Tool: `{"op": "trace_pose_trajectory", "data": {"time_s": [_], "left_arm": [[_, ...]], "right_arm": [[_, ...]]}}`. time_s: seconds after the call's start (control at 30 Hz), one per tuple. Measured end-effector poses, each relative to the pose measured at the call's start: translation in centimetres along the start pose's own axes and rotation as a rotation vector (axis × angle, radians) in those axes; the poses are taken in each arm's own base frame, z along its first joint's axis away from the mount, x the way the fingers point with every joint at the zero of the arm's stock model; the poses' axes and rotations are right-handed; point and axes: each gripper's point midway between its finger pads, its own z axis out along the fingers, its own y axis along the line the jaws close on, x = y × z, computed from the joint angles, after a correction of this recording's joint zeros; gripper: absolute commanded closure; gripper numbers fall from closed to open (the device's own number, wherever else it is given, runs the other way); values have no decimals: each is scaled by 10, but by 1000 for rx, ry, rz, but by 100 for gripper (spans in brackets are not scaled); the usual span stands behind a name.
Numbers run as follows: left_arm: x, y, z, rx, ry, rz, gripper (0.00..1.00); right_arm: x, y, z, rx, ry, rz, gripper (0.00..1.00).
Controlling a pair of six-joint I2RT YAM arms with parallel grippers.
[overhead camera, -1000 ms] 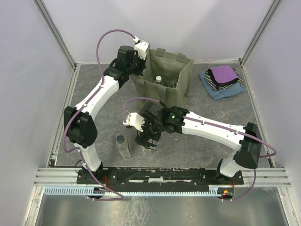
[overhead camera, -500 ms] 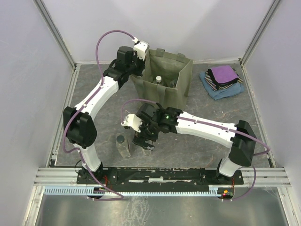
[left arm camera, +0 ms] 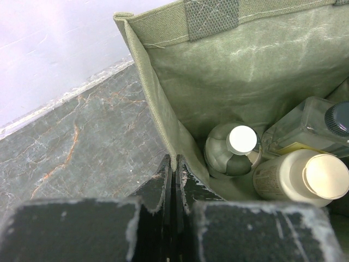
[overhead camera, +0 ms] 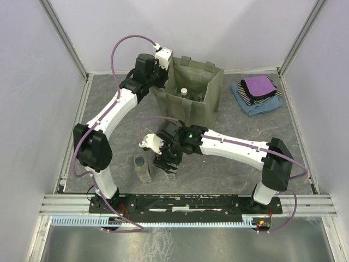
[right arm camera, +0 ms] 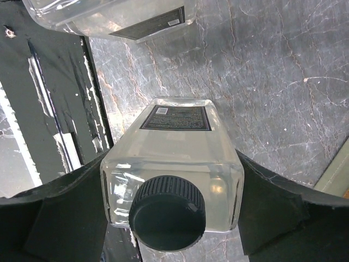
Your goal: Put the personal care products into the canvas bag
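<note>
Risks, noted first:
- The clear bottle (right arm camera: 174, 136) is taken by its smooth flat sides near the capped end. A slip or a swing between the pads (right arm camera: 262, 191) is to be expected on the lift if the squeeze is light.
- A second bottle (overhead camera: 143, 168) is set just beside it, lower left of centre in the top view, and could be clipped by the outer finger.
- The canvas bag (overhead camera: 188, 103), upper centre, is already loaded with a white-capped bottle (left arm camera: 232, 150), a cream jar (left arm camera: 300, 177) and a dark-capped bottle (left arm camera: 313, 123). A release from too high could topple them, and the soft rim could be snagged on entry.

End effectors:
- The right gripper (right arm camera: 172, 164), below centre of the top view, is mostly open, with both pads laid against opposite sides of the clear bottle. It is judged to be grasping. The bottle is not yet lifted off the table (overhead camera: 229, 169).
- The left gripper (left arm camera: 174, 180) is clenched tight on the bag's wall at its top edge — the mouth is judged to be held open by it.
</note>
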Motion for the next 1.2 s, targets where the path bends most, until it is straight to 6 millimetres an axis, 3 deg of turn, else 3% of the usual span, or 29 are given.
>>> {"op": "trace_pose_trajectory", "data": {"time_s": [0.13, 0.2, 0.4, 0.5, 0.6, 0.77, 0.93, 1.07, 1.2], "left_arm": [[0, 0, 0, 0, 0, 0, 97], [0, 0, 0, 0, 0, 0, 97], [0, 0, 0, 0, 0, 0, 97], [0, 0, 0, 0, 0, 0, 97], [0, 0, -1, 0, 0, 0, 97], [0, 0, -4, 0, -1, 0, 97], [-2, -1, -8, 0, -6, 1, 97], [-3, -1, -13, 0, -9, 1, 97], [-4, -3, -15, 8, -10, 1, 97]], "right_arm": [[0, -1, 0, 2, 1, -8, 85], [0, -2, -1, 10, 1, -7, 99], [12, -16, -16, 94, 34, 55, 100], [21, -37, -42, 148, 30, 153, 100], [22, -67, -86, 236, -5, 257, 100], [-15, -116, -183, 418, -199, 350, 100], [-65, -123, -273, 514, -436, 344, 100], [-87, -120, -318, 533, -566, 332, 100], [-103, -138, -336, 541, -633, 343, 100]]}}
